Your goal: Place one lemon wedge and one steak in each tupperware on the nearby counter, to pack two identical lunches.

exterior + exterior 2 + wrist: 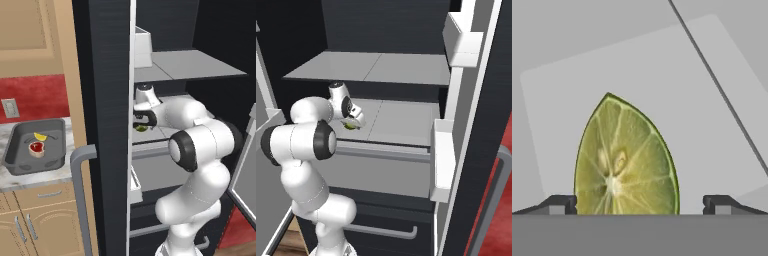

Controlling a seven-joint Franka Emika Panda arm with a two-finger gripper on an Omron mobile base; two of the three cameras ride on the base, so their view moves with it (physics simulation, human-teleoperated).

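A greenish lemon wedge lies on the middle shelf of the open fridge, also seen as a small green spot. My gripper is open and reaches down over it, with one fingertip on each side of the wedge. The hand is inside the fridge. On the counter to the left stands a dark grey tupperware holding a yellow lemon wedge and a red steak.
The dark fridge door with its grey handle stands between the shelf and the counter. An upper shelf hangs close above the hand. White door bins line the right side. The upper shelf is empty.
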